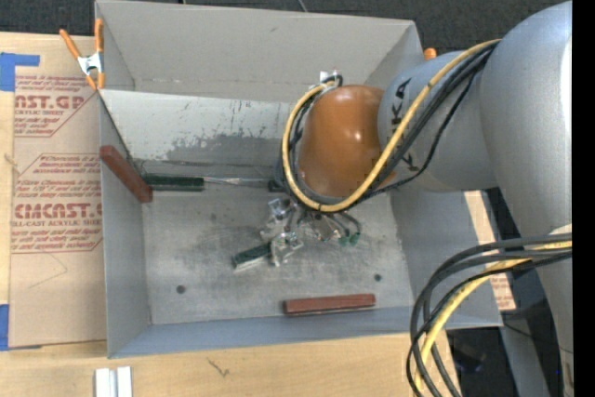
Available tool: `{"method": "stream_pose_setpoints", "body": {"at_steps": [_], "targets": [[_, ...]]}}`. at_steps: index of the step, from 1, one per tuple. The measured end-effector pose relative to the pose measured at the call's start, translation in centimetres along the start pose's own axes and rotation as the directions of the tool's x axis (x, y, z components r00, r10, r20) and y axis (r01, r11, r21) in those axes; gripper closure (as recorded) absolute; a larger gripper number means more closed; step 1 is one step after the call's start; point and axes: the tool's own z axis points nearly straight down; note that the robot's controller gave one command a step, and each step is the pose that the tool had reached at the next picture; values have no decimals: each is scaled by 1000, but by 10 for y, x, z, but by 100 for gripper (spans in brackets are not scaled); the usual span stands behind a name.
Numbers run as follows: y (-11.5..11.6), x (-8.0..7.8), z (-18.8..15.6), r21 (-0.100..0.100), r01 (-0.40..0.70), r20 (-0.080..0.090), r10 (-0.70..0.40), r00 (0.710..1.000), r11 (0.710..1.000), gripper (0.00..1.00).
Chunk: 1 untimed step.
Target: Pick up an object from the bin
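My gripper (283, 231) hangs low over the middle of the bin floor, under the orange wrist cover. Right beside it, to its lower left, lies a small dark green piece (248, 259); whether it touches the gripper is unclear. A screwdriver with a dark green handle (175, 184) lies along the back of the floor, its metal shaft pointing right toward the gripper. A flat red-brown bar (329, 303) lies near the front wall, below the gripper and apart from it.
A red-brown block (125, 173) leans in the back left corner against the left wall. The arm and its cables cover the right side of the bin. Bare floor stretches across the left and front left.
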Motion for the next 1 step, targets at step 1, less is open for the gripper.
{"method": "stream_pose_setpoints", "body": {"at_steps": [1], "targets": [[0, 0, 0, 0, 0, 0, 0, 1000, 1000, 100]]}}
